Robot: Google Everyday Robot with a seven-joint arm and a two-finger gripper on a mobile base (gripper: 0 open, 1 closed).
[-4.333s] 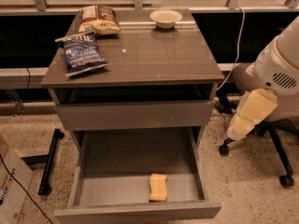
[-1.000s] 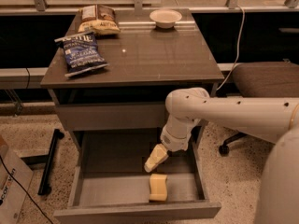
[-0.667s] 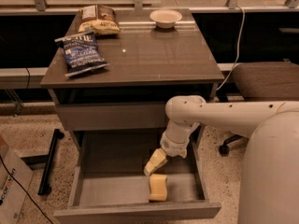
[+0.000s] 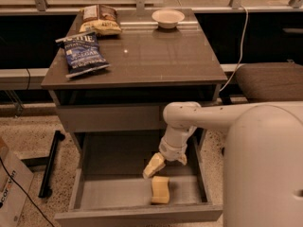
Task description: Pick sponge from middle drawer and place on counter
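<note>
White, smooth-shelled robot arm (image 4: 258,164) fills the right foreground of my feed, its elbow bending down and left into the open cabinet. Under it stands the grey metal cabinet (image 4: 113,115), and its glossy grey-brown rectangular counter (image 4: 156,56) reflects the light above.

Below the plain front panel, the wide shallow grey metal middle drawer (image 4: 106,193) is pulled out toward me, with its flat pale floor showing. A brown padded seat (image 4: 270,79) sits to the right of the cabinet, with a white cable (image 4: 240,41) hanging beside the counter's right edge. Speckled terrazzo floor (image 4: 28,131) lies to the left.

On the counter, a blue crinkled chip bag (image 4: 83,53) lies near the left edge. A brown and yellow chip bag (image 4: 99,23) lies behind it at the back left corner. A small white round bowl (image 4: 168,18) stands at the back, well apart from both bags.

The pale yellow padded gripper (image 4: 153,166) hangs inside the drawer, tilted down and to the left, over the floor's middle. It is spread wide open.

The small pale yellow rectangular sponge (image 4: 160,189) lies on the drawer floor near the front wall, just beside and below the gripper's tip. I cannot tell whether the two touch.
</note>
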